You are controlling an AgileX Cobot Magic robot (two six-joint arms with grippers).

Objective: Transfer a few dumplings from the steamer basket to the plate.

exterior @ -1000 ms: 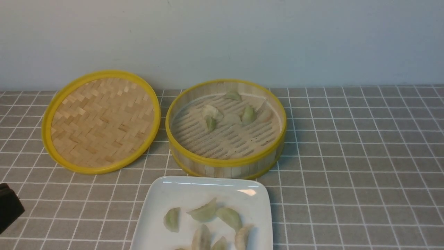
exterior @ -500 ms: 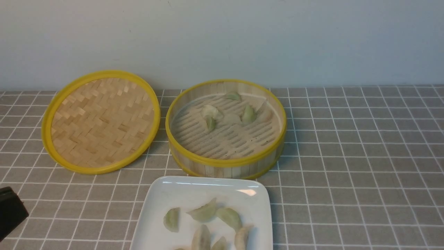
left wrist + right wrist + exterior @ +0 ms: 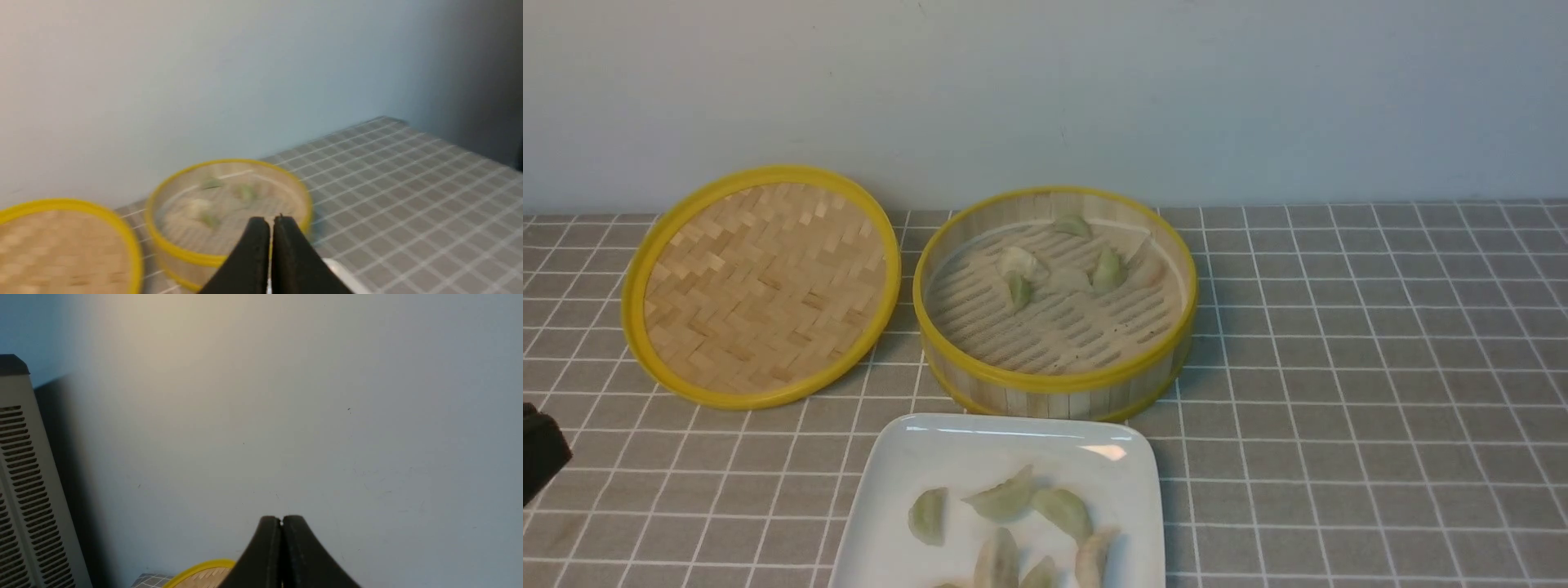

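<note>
The tabletop (image 3: 1339, 343) carries a grey cloth with a white grid and runs back to a pale wall (image 3: 1045, 82). A shallow woven-bamboo lid (image 3: 760, 286) with a yellow rim lies on the left, its near edge resting on the cloth, its inner weave facing up. Just beside it, to its right, stands the steamer basket (image 3: 1054, 384), upright and uncovered. The plate (image 3: 947, 457) lies in front of the basket, nearer the robot, its far rim close to the basket wall; its near part is cut off by the frame edge.

Several dumplings (image 3: 1107, 269) lie in the far half of the basket floor, clustered near the centre and back wall. More dumplings lie on the plate, grouped toward its near middle.

The left hand (image 3: 270, 222) has its two black fingers pressed together, holding nothing, raised above the tabletop and facing the basket. The right hand (image 3: 281, 520) is likewise pressed together and empty, facing the wall.
</note>
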